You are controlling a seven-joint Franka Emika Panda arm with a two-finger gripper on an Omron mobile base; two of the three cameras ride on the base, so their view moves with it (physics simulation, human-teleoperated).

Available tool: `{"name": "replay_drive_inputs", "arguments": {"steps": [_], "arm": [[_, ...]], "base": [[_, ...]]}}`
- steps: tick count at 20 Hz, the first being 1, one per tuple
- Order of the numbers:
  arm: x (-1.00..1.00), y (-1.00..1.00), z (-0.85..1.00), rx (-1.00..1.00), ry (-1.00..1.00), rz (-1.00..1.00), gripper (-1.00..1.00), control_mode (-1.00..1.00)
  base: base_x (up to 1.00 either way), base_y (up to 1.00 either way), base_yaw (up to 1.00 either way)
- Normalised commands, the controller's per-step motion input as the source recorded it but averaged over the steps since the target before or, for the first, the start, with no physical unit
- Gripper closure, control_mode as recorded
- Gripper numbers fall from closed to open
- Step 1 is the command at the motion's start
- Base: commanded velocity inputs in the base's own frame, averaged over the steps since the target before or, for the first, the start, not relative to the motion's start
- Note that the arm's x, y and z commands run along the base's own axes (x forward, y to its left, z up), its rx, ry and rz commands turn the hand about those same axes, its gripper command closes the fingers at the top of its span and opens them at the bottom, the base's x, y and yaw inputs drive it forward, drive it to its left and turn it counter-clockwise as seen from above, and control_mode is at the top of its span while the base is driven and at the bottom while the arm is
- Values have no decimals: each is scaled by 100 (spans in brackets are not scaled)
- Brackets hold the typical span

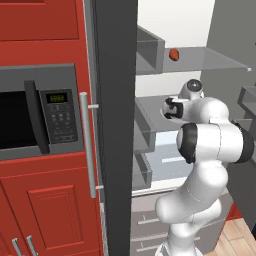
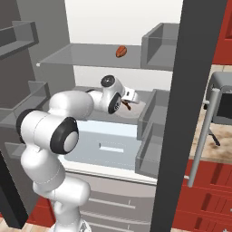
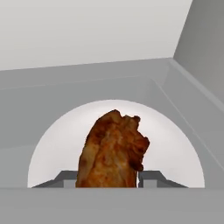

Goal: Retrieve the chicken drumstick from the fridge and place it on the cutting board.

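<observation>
Deep inside the fridge point(image 1: 117, 125), the gripper point(image 3: 108, 180) has its jaws drawn in tight on the chicken drumstick point(image 3: 112, 151), whose reddish-brown, rough-skinned body stands up between the two dark tips in the hand view and leaves both of them in view. Beneath the meat lies a round white plate point(image 3: 175, 153) on the pale grey shelf point(image 2: 97, 115); whether the drumstick is touching it cannot be told. From the right base view, the white arm reaches onto that middle shelf, a sliver of the brown meat showing at its hand. One shelf up, a rounded orange-brown lump point(image 2: 121, 51) sits apart. By the look of things the grasp is made; withdrawal from the fridge and delivery to the cutting board remain.
</observation>
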Motion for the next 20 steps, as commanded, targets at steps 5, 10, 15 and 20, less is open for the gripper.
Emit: {"name": "replay_drive_inputs", "arguments": {"steps": [5,10,15,20], "arm": [[-10,-2,0,4,-2,0,100,-100],[-36,-1,4,1,-2,0,100,-100],[-61,-1,9,0,-3,0,100,-100],[-72,0,18,0,-1,0,100,-100]], "base": [[0,0,0],[0,0,0],[0,0,0],[0,0,0]]}}
